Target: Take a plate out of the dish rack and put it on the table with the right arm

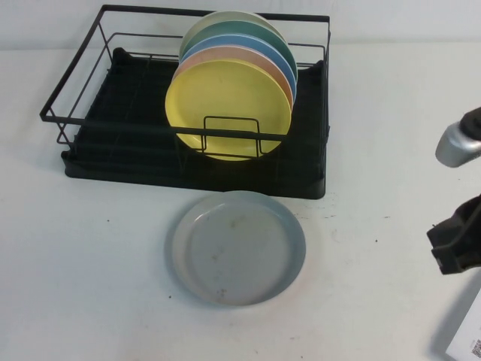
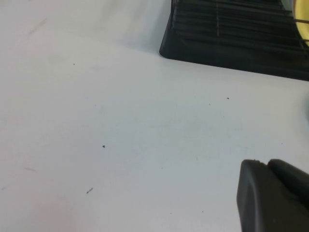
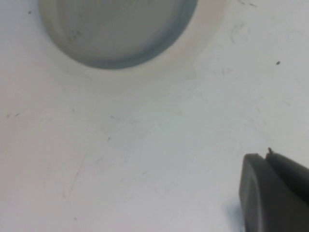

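Note:
The pale grey-blue plate [image 1: 237, 247] lies flat on the white table [image 1: 90, 271], just in front of the dish rack [image 1: 113, 113]. It also shows in the right wrist view [image 3: 116, 29], free of any grip. The black wire rack holds several upright plates, with a yellow one [image 1: 225, 105] in front. My right arm [image 1: 458, 233] is at the table's right edge, well to the right of the plate. My right gripper [image 3: 264, 155] is shut and empty above bare table. My left gripper [image 2: 263, 163] is shut and empty over the table, near the rack's corner [image 2: 203, 43].
A silver metal part [image 1: 455, 144] of the right arm sits above its black segment. A white paper with a printed code [image 1: 470, 331] lies at the table's front right corner. Bare table stretches left of and in front of the plate.

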